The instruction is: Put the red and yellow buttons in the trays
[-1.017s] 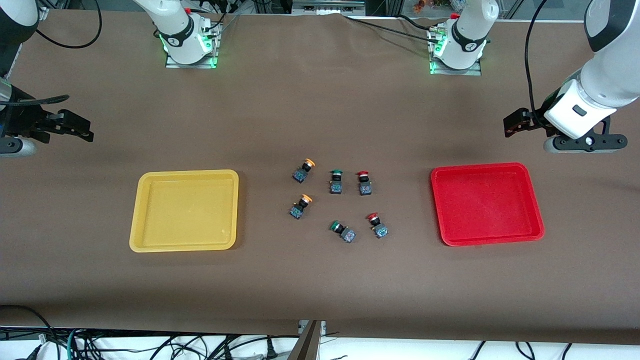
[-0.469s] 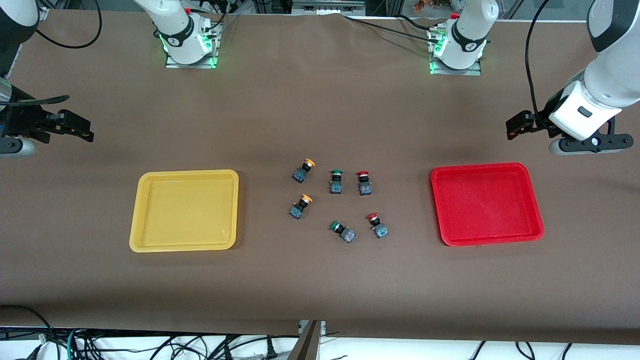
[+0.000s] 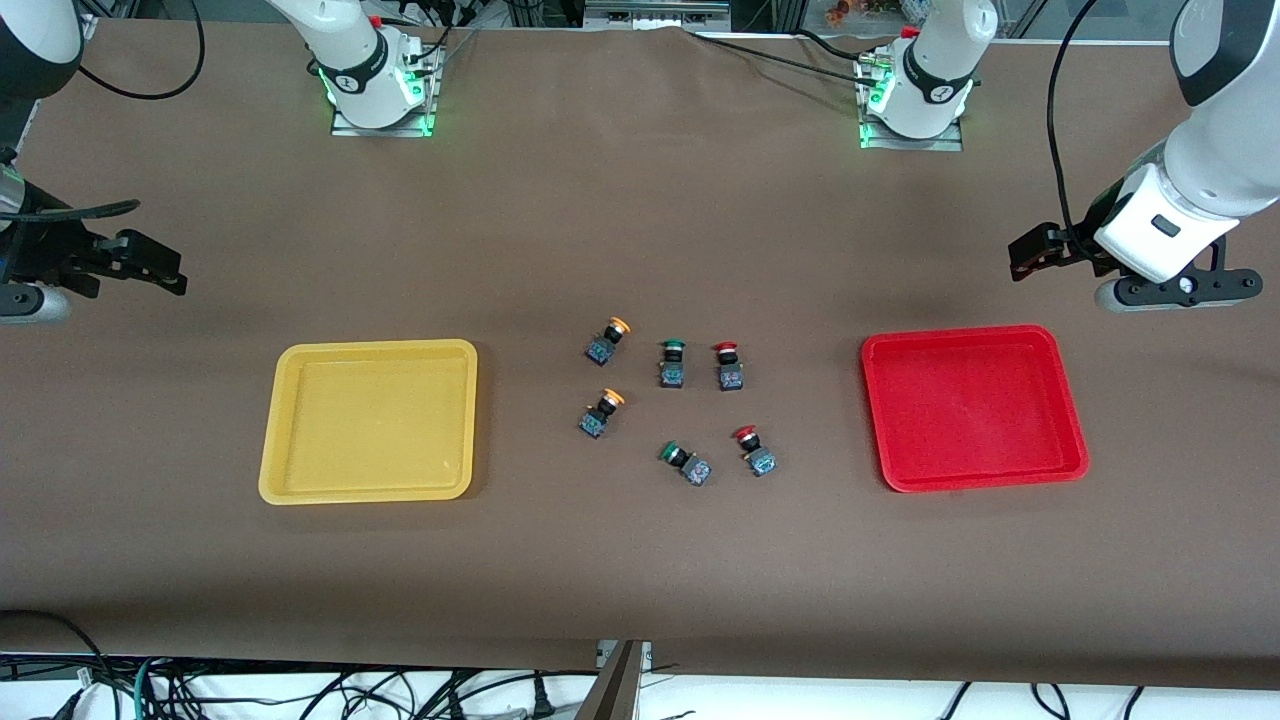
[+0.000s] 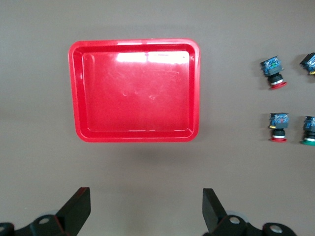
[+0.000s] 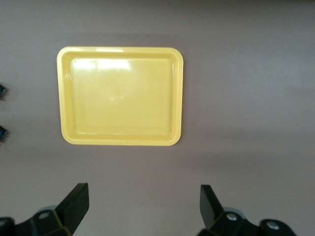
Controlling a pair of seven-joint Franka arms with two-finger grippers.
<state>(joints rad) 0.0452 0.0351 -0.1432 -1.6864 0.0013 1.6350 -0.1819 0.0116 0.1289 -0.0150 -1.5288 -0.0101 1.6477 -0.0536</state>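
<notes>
So: nothing is sorted yet; both trays lie bare and the pick has not begun.

- Shallow yellow plastic tray with rounded corners (image 3: pixel 368 421): on the brown table toward the right arm's end.
- Shallow red plastic tray of the same shape (image 3: pixel 974 407): toward the left arm's end.
- Two dark-bodied push-buttons with orange-yellow caps (image 3: pixel 604 341), (image 3: pixel 600 413): between the trays, on the side of the cluster toward the yellow tray.
- Two like push-buttons with red caps (image 3: pixel 729 366), (image 3: pixel 754 451): on the side toward the red tray.
- Two green-capped push-buttons (image 3: pixel 672 363), (image 3: pixel 686 463): in the middle of the cluster, not wanted.
- Left gripper (image 4: pixel 146 209): fingers spread wide, holding nothing, up in the air just off the red tray's rim.
- Right gripper (image 5: pixel 144 205): likewise spread and bare, out over the table near the yellow tray; its exact height is hard to judge.

Judged next: either arm must travel in to the cluster, descend over one cap of its tray's colour, and straddle the blocky body without nudging the green neighbour close beside it.
</notes>
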